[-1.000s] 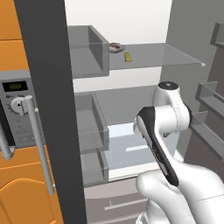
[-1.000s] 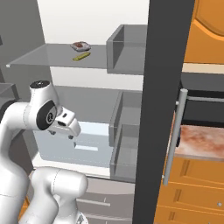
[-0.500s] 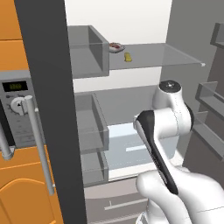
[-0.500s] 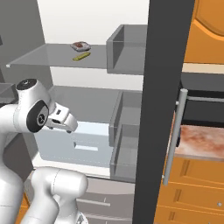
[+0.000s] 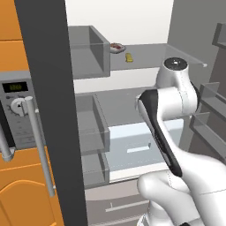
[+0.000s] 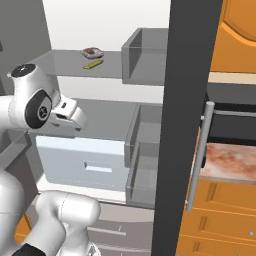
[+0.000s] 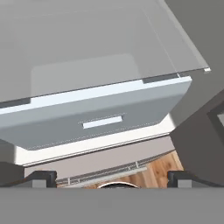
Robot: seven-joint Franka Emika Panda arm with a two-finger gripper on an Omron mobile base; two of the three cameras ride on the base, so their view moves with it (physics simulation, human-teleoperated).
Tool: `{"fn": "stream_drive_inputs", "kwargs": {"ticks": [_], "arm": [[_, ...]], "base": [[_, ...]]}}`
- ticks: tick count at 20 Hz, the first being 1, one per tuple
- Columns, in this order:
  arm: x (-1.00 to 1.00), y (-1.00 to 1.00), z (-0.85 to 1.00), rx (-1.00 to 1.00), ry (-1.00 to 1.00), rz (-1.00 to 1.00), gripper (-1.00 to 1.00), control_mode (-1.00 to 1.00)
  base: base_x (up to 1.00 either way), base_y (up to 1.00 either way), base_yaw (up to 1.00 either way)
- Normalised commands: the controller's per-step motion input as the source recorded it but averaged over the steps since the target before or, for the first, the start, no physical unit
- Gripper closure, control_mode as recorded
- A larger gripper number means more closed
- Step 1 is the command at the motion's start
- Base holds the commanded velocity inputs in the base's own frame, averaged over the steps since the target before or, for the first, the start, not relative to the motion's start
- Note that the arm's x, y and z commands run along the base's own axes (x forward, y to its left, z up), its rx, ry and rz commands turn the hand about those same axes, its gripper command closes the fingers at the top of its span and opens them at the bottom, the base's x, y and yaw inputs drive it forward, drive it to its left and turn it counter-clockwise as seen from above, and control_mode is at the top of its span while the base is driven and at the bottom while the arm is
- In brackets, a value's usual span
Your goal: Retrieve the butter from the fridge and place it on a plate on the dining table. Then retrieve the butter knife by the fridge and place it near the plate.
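The fridge (image 5: 48,110) stands open, its dark door edge at the left of the left base view with a grey microwave (image 5: 20,110) beyond it. Inside, an upper glass shelf (image 5: 145,55) carries a small reddish-brown food item (image 5: 117,47) and, just beside it, the butter (image 5: 129,57), a small pale-yellow stick lying flat. Both sit above and beyond the pincer (image 6: 75,116), well apart from it. The pincer hangs in the middle of the fridge, over a pale blue-grey drawer (image 6: 85,160) that lies below it. In the hand view its two dark fingertips (image 7: 41,177) stand at opposite edges, spread wide, with nothing between them. To the pincer's right in the right base view are stacked clear bins (image 6: 147,155), then the door edge and orange cabinets (image 6: 225,215).
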Motion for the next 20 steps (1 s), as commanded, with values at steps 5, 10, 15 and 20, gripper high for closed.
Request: {"fn": "stream_drive_inputs", "kwargs": {"ticks": [5, 10, 15, 20], "arm": [[0.22, 0.00, 0.56, 0.00, -0.18, 0.00, -1.00, -1.00], [0.24, 0.00, 0.51, 0.00, -0.22, 0.00, -1.00, -1.00], [0.15, 0.00, 0.56, 0.00, -0.22, 0.00, -1.00, -1.00], [0.30, 0.09, 0.51, 0.00, -0.21, 0.00, -1.00, -1.00]], "base": [[0.00, 0.00, 0.00], [0.00, 0.00, 0.00], [0.00, 0.00, 0.00], [0.00, 0.00, 0.00]]}}
